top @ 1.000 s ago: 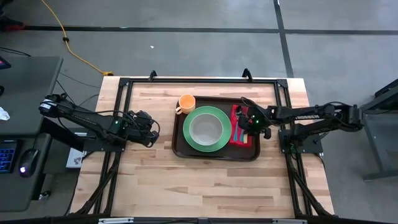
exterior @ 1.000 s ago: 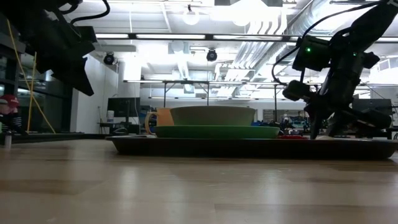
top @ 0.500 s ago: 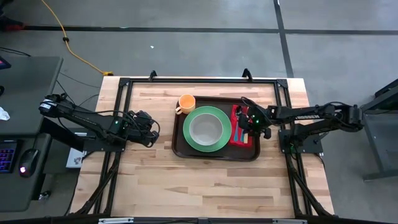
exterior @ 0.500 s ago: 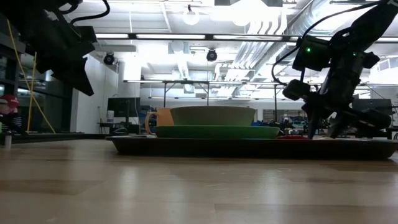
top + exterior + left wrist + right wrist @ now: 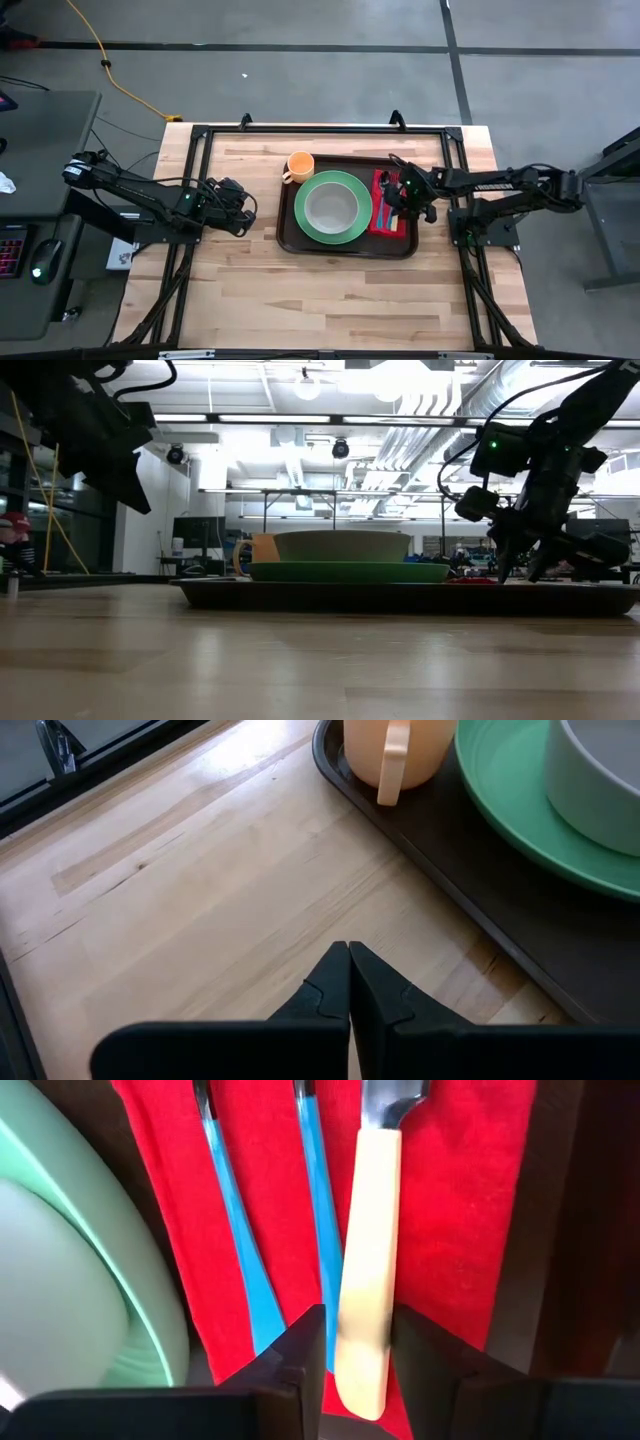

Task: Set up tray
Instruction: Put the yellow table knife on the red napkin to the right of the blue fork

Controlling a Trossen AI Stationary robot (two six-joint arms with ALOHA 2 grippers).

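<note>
Your right hand (image 5: 358,1350) sits low over the red napkin (image 5: 386,203) at the right end of the tray (image 5: 290,238), and the cream-handled utensil (image 5: 366,1260) lies lengthwise straight out ahead of it, handle end between the two fingers (image 5: 300,1350). They flank the handle closely, but you cannot tell whether they pinch it or have just let it go. Its long axis runs parallel to the two blue handles (image 5: 318,1230) just beside it, so any further move has to go along that line, not across it. The tray sits mid-table, holding the green plate (image 5: 305,226) with the bowl (image 5: 331,207) on it and the orange cup (image 5: 299,165). Your left hand (image 5: 348,982), closed and empty, waits over bare table (image 5: 240,290) off the tray's left edge.
</note>
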